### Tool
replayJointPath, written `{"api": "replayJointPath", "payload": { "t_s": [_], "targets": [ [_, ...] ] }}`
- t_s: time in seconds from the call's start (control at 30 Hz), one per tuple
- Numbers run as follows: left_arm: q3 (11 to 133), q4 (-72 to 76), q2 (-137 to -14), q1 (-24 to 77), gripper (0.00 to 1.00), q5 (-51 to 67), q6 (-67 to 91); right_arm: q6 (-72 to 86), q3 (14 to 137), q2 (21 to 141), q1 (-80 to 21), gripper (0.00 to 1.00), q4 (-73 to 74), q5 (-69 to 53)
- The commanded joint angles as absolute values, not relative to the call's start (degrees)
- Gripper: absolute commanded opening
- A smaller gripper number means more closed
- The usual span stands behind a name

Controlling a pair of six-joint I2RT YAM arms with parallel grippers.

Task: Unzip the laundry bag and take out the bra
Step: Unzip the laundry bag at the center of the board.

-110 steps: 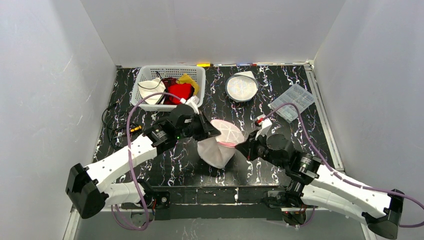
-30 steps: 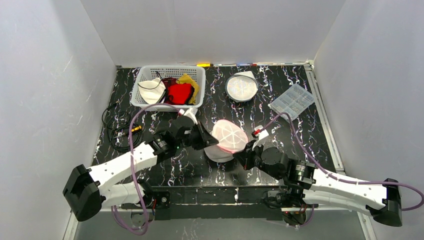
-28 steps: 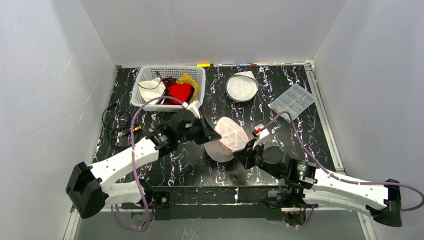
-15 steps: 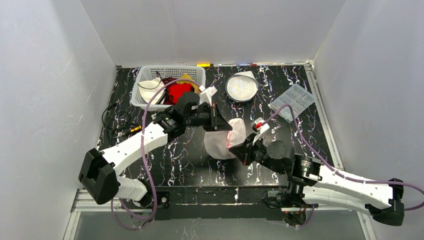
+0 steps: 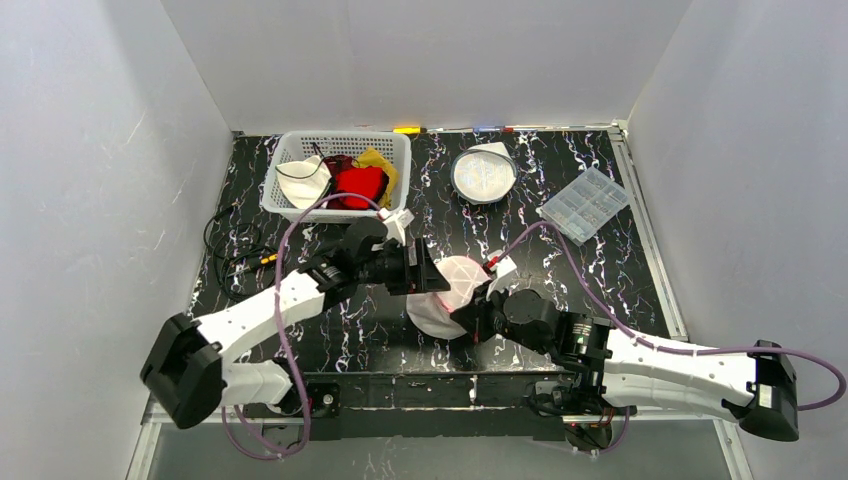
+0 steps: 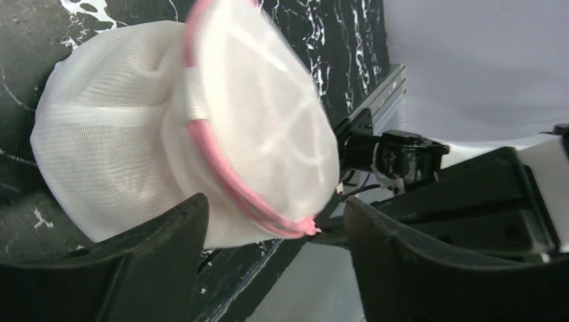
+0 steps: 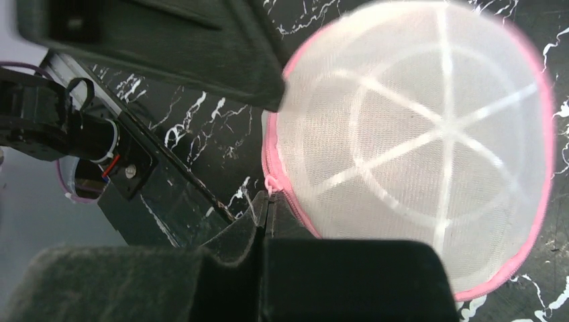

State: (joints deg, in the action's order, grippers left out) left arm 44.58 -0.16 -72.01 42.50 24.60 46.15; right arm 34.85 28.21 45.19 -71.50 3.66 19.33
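While my left pincer sits spread around the white mesh laundry bag and my right pincer pinches its pink zip pull, I judge unzipping barely begun, bra not yet out.

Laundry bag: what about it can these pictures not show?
- Bra: inside the laundry bag, blurred white mesh hides it in every view.
- Zipper: right wrist view, how far open is unclear; right gripper covers part.
- Left gripper: left wrist view, bag hides contact.
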Motion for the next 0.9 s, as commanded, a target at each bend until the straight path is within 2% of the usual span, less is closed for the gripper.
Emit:
{"api": "replayJointPath", "payload": {
  "t_s": [0.0,0.07,0.13,0.27,0.37,0.5,0.73,0.87],
  "targets": [
    [43.2,-6.1,-63.7,42.6,0.78,20.9,48.1,36.0,30.0,45.4,-72.0,0.01,-1.0,21.5],
    [41.9,-8.0,-60.7,42.8,0.85,19.3,50.5,36.0,30.2,45.7,-72.2,0.01,-1.0,21.5],
    [40.4,-9.0,-58.2,43.0,0.87,17.8,53.4,36.0,30.2,46.0,-72.2,0.01,-1.3,21.5],
    [38.9,-9.7,-56.1,44.7,0.87,15.3,58.7,35.7,30.2,46.9,-72.4,0.01,-2.2,21.3],
    [39.6,-9.9,-57.7,46.7,0.84,14.0,62.5,35.3,30.3,47.7,-72.5,0.01,-2.9,21.3],
    [40.4,-9.3,-60.0,48.4,0.75,11.2,67.2,34.9,30.2,48.2,-72.6,0.01,-3.8,21.3],
    [39.5,-5.5,-64.0,48.6,0.55,11.0,71.1,34.1,30.0,48.4,-72.9,0.01,-4.3,21.1],
    [39.4,-4.3,-65.4,48.6,0.40,9.9,71.6,33.9,29.5,48.1,-72.9,0.01,-4.4,20.8]
  ]
}}
